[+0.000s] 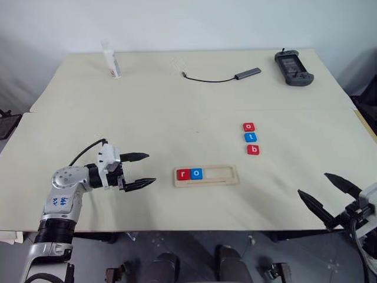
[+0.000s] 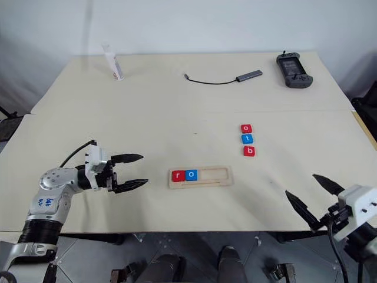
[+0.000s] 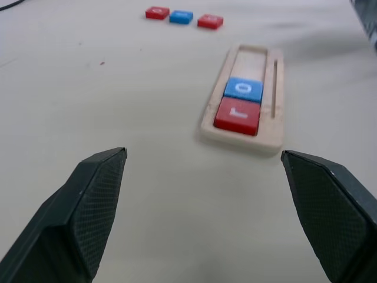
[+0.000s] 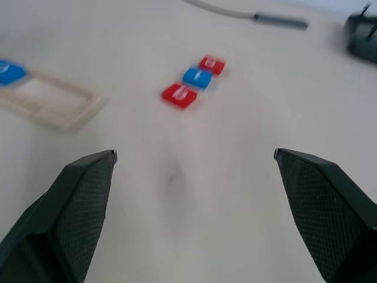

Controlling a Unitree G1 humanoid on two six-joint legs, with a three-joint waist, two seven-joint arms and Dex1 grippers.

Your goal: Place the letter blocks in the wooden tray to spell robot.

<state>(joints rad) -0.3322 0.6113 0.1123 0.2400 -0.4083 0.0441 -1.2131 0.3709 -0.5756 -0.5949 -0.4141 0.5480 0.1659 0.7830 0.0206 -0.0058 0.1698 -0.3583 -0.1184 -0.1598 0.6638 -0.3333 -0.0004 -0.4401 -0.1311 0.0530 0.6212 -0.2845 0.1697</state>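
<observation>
The surface (image 1: 177, 112) lies bare across its left half and through the middle. Near the front centre, the wooden tray (image 1: 207, 175) holds a red r block (image 1: 182, 174) and a blue o block (image 1: 196, 173) at its left end; its right part is open. Right of and beyond the tray, three loose blocks (image 1: 250, 137) sit in a tight column, with bare surface all around them. A cable (image 1: 221, 76), a black handheld device (image 1: 293, 67) and a white tube (image 1: 111, 59) stay along the far edge.

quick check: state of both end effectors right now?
Left end effector: open, holding nothing.
Right end effector: open, holding nothing.
</observation>
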